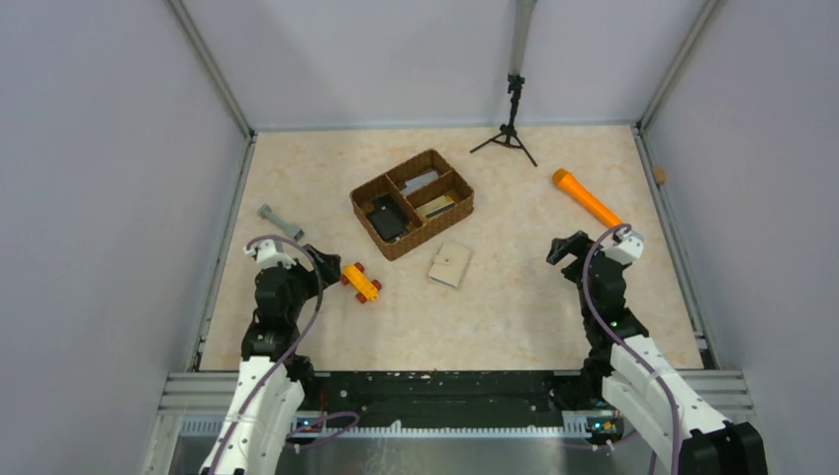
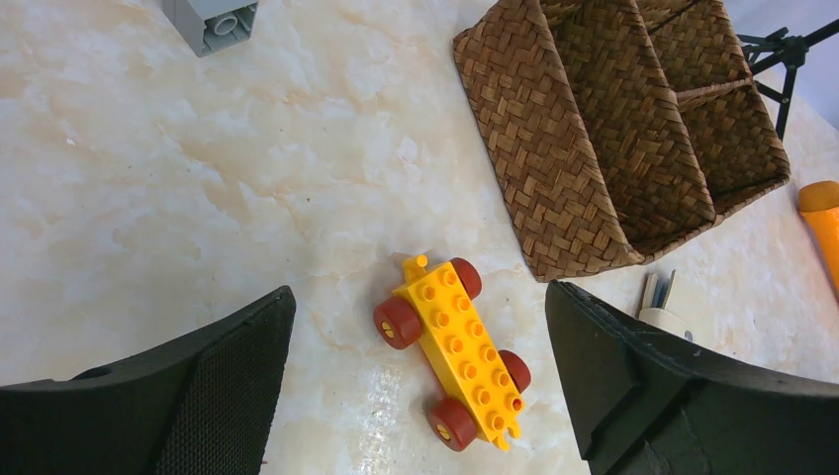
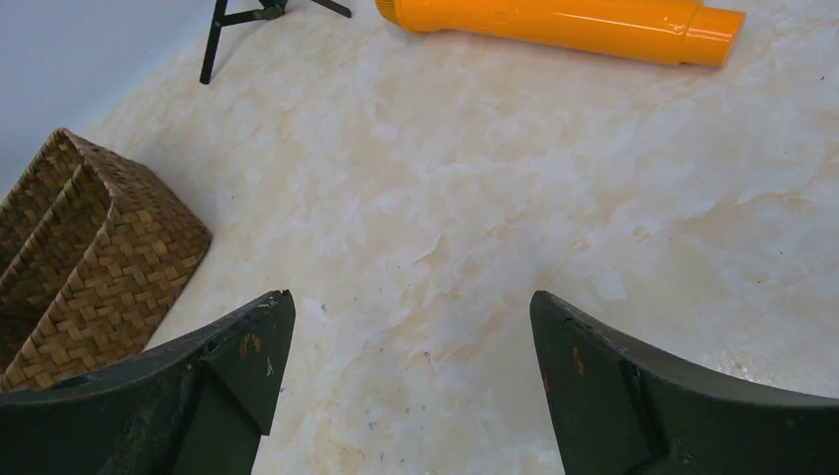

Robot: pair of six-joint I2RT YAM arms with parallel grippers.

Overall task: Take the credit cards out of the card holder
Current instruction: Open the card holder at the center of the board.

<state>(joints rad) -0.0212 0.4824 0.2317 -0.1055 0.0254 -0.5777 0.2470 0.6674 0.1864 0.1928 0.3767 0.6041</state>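
The desk [image 1: 514, 307] is cream-beige with pale marbled veining. Between the black left fingers [image 2: 223, 391] lies a yellow studded plastic toy chassis [image 2: 452, 351] with dark red wheels. Beyond them are a brown wicker tray [image 2: 594, 129] in herringbone weave and a grey plastic block [image 2: 213, 20]. Ahead of the black right fingers [image 3: 643, 396], which carry small orange-red flecks, lies a glossy orange plastic tube [image 3: 559, 22]. The flat squarish card holder [image 1: 450, 264] is cream-beige

- Bright, even, diffuse light is recorded in all views.
- Shadows are kept soft and short.
- Mild sheen is seen on the worktop [image 2: 336, 406].
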